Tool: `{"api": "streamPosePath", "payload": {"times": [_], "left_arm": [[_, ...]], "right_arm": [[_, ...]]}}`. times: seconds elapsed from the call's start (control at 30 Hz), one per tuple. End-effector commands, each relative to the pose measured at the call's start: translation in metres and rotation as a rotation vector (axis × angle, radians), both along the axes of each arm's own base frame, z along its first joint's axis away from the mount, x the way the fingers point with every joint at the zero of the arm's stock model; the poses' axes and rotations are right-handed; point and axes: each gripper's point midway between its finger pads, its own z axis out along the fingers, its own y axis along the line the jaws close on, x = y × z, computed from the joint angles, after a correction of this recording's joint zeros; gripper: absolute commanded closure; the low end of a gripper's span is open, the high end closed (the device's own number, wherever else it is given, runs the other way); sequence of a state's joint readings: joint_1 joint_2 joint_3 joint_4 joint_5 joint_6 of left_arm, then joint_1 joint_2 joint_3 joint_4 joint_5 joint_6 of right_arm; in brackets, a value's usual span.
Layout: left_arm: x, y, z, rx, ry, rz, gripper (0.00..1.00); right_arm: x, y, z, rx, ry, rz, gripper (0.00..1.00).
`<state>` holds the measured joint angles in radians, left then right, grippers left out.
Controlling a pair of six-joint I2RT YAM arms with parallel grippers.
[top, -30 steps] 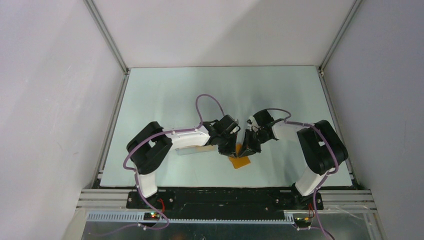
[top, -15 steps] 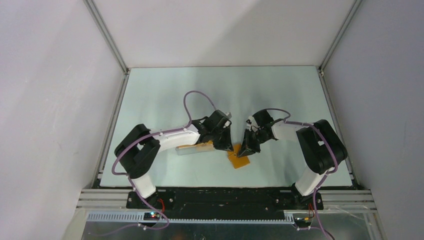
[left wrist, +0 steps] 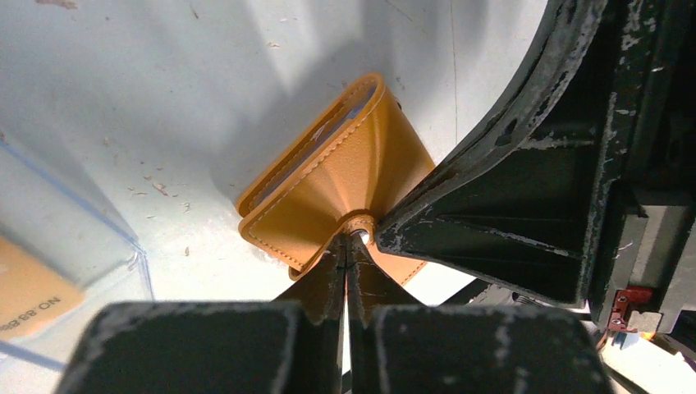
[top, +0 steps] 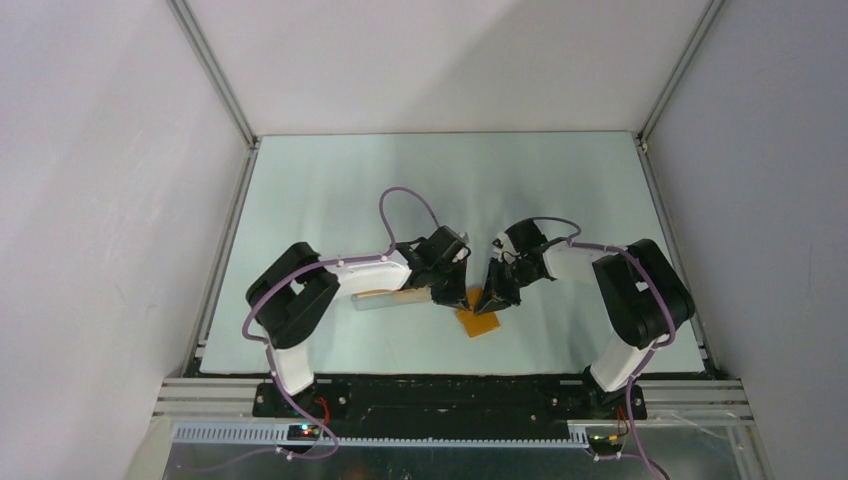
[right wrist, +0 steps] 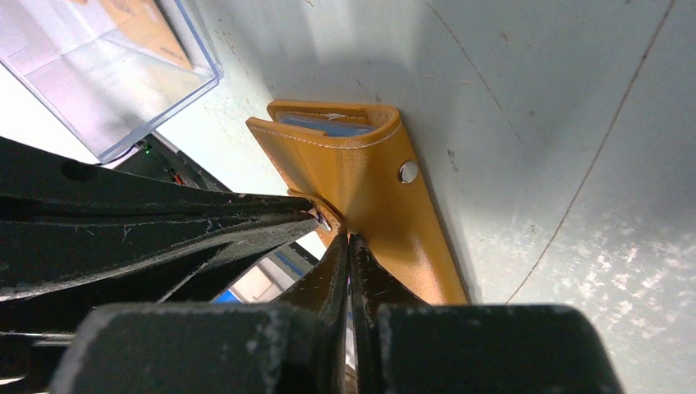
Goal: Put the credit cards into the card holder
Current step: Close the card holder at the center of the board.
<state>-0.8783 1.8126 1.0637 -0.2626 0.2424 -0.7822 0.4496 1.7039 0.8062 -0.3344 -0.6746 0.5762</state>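
Note:
The card holder (top: 480, 322), an orange-tan folded wallet with a metal snap, lies near the table's front middle. It also shows in the left wrist view (left wrist: 328, 176) and in the right wrist view (right wrist: 361, 180), where blue-grey pockets peek out at its far end. My left gripper (top: 455, 298) (left wrist: 348, 243) is shut on the holder's snap tab. My right gripper (top: 490, 300) (right wrist: 349, 240) is shut on the holder's flap edge from the other side. A golden-orange credit card (left wrist: 29, 287) (right wrist: 144, 25) lies inside a clear plastic box (top: 385, 300).
The clear box (left wrist: 74, 230) (right wrist: 107, 74) sits just left of the holder, under my left forearm. The two grippers' fingers nearly touch over the holder. Metal frame rails run along the table's sides and front.
My left arm swung a little left, then came back right towards the holder. The right arm and the holder have hardly moved.

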Motion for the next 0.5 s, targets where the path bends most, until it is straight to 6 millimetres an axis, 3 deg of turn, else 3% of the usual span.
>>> {"api": "streamPosePath", "payload": {"times": [0.0,0.2,0.47], "left_arm": [[-0.001,-0.0094,-0.004,-0.001,-0.008,-0.017,0.99],[-0.0028,-0.0095,-0.0041,0.001,-0.009,-0.021,1.0],[-0.0069,-0.0115,-0.0071,0.01,-0.007,-0.031,1.0]], "right_arm": [[0.0102,-0.0015,-0.0134,-0.045,-0.06,-0.009,0.92],[0.01,-0.0013,-0.0121,-0.02,-0.057,-0.026,0.77],[0.0124,-0.0029,-0.0162,-0.03,-0.047,-0.045,0.79]]}}
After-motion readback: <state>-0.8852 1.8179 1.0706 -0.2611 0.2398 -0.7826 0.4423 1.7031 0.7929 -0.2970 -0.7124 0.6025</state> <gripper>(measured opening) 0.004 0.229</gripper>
